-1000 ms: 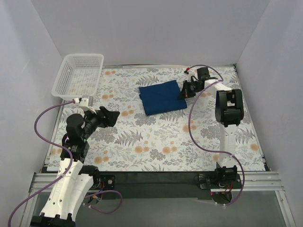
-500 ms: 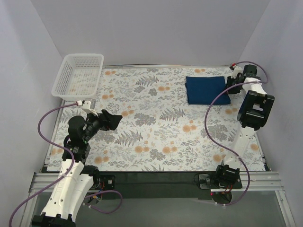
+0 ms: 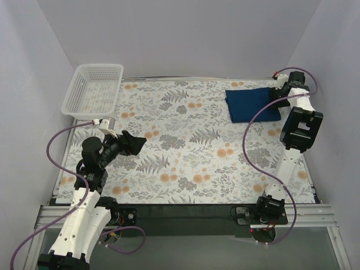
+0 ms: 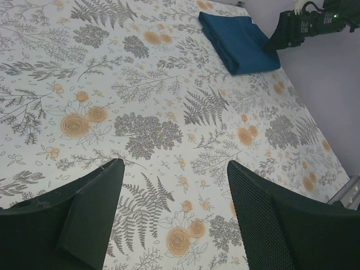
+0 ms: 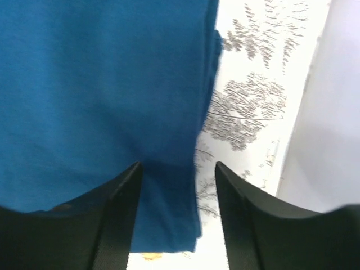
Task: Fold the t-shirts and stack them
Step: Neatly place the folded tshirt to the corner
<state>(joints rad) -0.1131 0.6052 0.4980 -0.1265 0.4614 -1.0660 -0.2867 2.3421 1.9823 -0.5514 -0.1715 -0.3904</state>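
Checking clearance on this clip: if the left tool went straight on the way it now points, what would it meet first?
Most likely the floral tablecloth: the left tool angles down at bare cloth. The folded navy t-shirt lies farther off, right of that line, though depth is hard to judge.

i can't read any text, label, brand, number or sign in any of my three views right now.
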